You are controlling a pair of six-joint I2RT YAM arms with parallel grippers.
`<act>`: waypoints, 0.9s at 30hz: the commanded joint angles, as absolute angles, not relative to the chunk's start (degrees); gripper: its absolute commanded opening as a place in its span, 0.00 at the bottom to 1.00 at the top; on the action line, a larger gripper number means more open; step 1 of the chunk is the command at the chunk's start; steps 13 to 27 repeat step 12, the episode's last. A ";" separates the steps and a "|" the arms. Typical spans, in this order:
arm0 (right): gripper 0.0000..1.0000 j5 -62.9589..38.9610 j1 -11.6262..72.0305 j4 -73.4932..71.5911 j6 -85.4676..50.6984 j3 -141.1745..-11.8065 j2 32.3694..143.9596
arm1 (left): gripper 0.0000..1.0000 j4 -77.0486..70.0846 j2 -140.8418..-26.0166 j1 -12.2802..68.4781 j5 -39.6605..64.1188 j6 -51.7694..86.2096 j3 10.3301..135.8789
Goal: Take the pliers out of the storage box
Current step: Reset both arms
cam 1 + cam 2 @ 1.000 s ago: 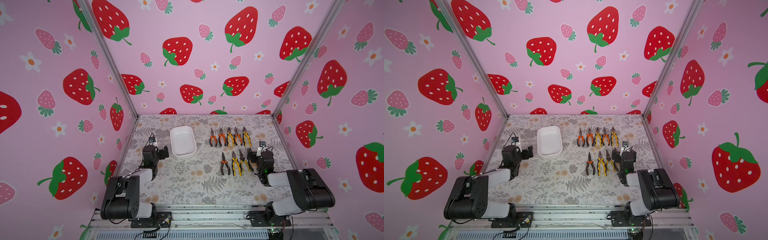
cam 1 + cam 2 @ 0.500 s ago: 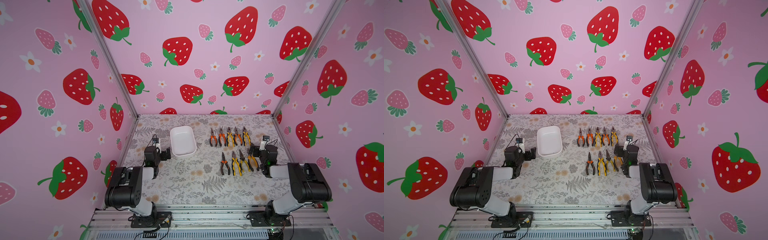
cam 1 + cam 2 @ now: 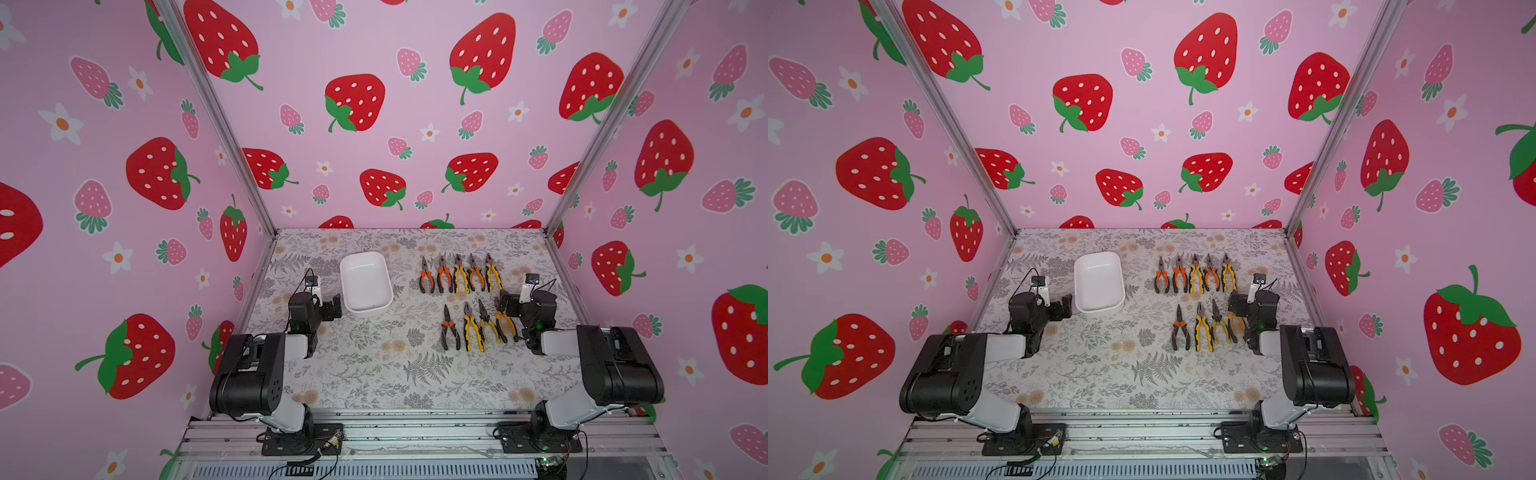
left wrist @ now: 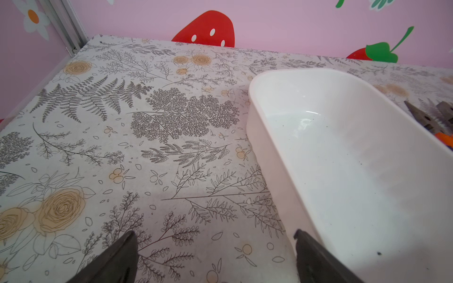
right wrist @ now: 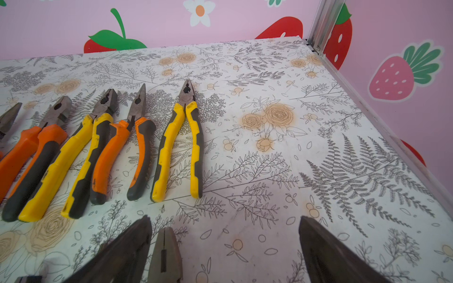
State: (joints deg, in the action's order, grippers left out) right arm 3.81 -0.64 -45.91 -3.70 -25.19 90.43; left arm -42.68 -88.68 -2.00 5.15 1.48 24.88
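The white storage box [image 3: 365,282] [image 3: 1099,282] stands empty on the table, left of centre in both top views. Several pliers lie outside it in two rows, a far row [image 3: 459,274] [image 5: 181,147] and a near row [image 3: 473,326] [image 3: 1202,326]. My left gripper [image 3: 332,307] [image 4: 214,235] is open beside the box's near left corner, one finger close to its outer wall [image 4: 269,159]. My right gripper [image 3: 510,305] [image 5: 224,219] is open low over the right end of the near row. A grey pliers nose [image 5: 164,250] lies between its fingers, ungripped.
The flowered table [image 3: 374,365] is closed in by pink strawberry walls at the left, back and right. Aluminium posts [image 3: 266,216] stand at the back corners. An aluminium rail [image 3: 415,428] with both arm bases runs along the front edge.
Both arms have moved only a little. The right wrist has shifted slightly to the right beside the near row. Both grippers stay open; the box and the pliers have not moved.
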 commanded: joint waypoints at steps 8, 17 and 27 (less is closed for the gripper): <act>0.99 3.21 -0.86 -45.18 -4.22 -26.45 90.62 | 0.99 -44.37 -88.77 -2.18 5.62 0.97 25.92; 0.99 3.25 -0.85 -45.79 -4.28 -25.99 90.34 | 1.00 -44.30 -88.77 -2.13 5.58 0.97 25.91; 0.99 3.25 -0.85 -45.79 -4.28 -25.99 90.34 | 1.00 -44.30 -88.77 -2.13 5.58 0.97 25.91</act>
